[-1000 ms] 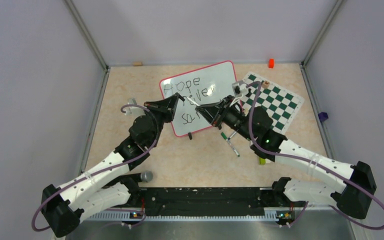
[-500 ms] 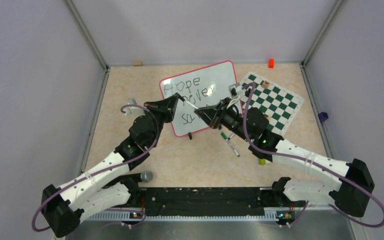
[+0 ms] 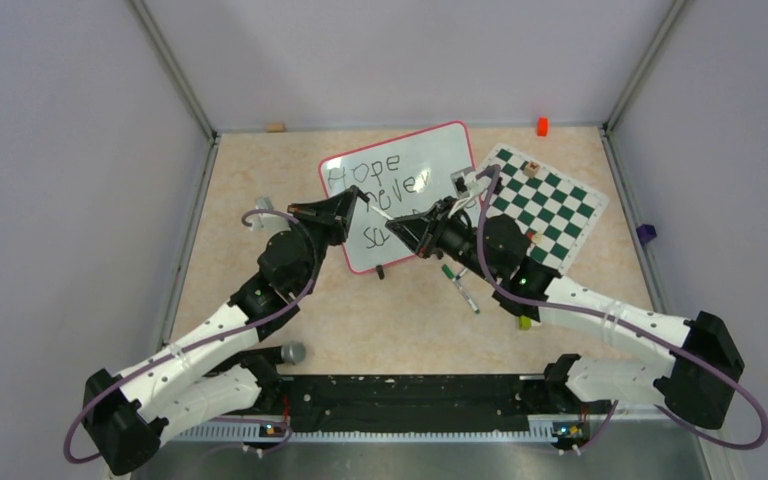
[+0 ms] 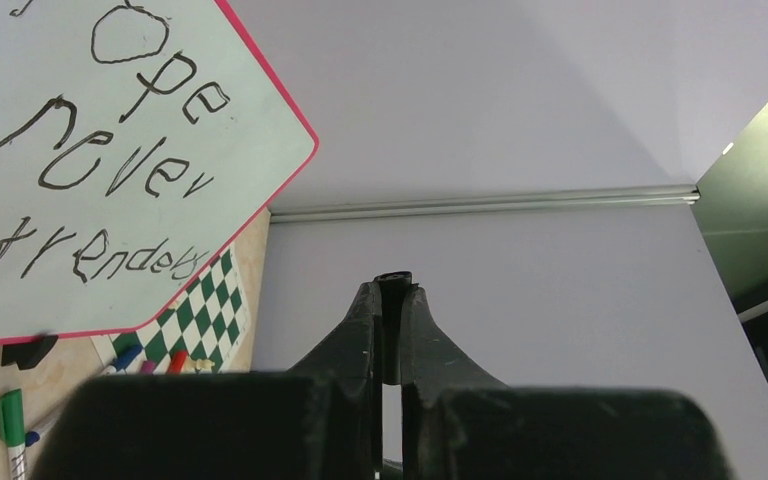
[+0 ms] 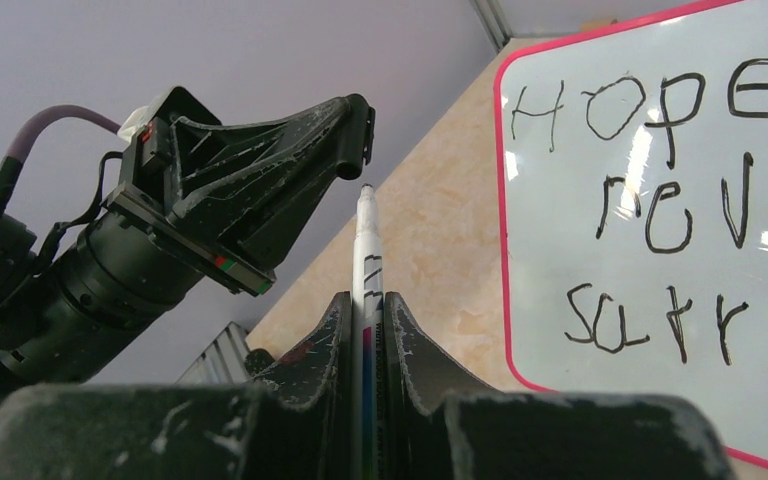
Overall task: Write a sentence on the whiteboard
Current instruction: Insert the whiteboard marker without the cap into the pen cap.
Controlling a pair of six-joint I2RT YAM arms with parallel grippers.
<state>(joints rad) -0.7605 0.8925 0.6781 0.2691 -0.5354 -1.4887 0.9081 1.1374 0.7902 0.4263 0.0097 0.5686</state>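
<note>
Over one whiteboard bearing one three-line sentence, two grippers hover close: left gripper closed, right gripper clamping one marker.

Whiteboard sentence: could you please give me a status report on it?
Left gripper shut on small black cap. Right gripper shut on marker, tip toward cap. Sentence on whiteboard, three lines. Green pen lies off the board.
</note>
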